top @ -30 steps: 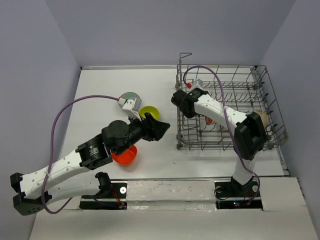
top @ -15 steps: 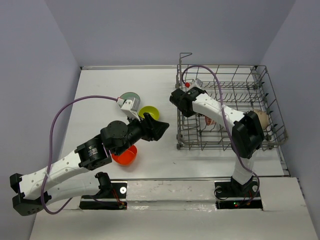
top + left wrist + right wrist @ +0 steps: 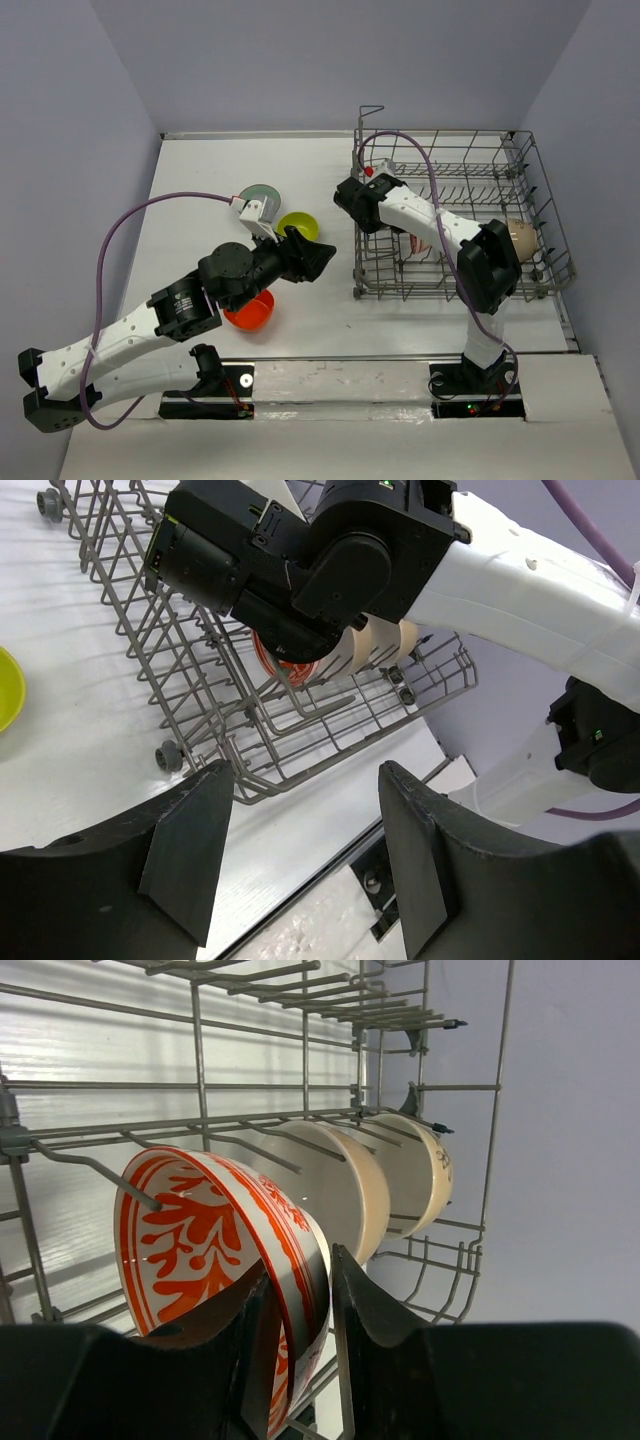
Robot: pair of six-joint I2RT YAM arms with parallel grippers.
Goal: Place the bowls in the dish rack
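Your right gripper (image 3: 300,1282) pinches the rim of the white, red-patterned round bowl (image 3: 200,1230), lower centre; likely rigid, slick, chippable; left gripper (image 3: 303,790) spread, empty.

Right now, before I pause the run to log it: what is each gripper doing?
Left gripper: open, holding nothing.
Right gripper: shut on the rim of the red-patterned bowl.

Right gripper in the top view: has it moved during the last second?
Yes. The right gripper, shut on the red-patterned bowl, has shifted slightly left, toward the left wall of the dish rack, which has not moved.
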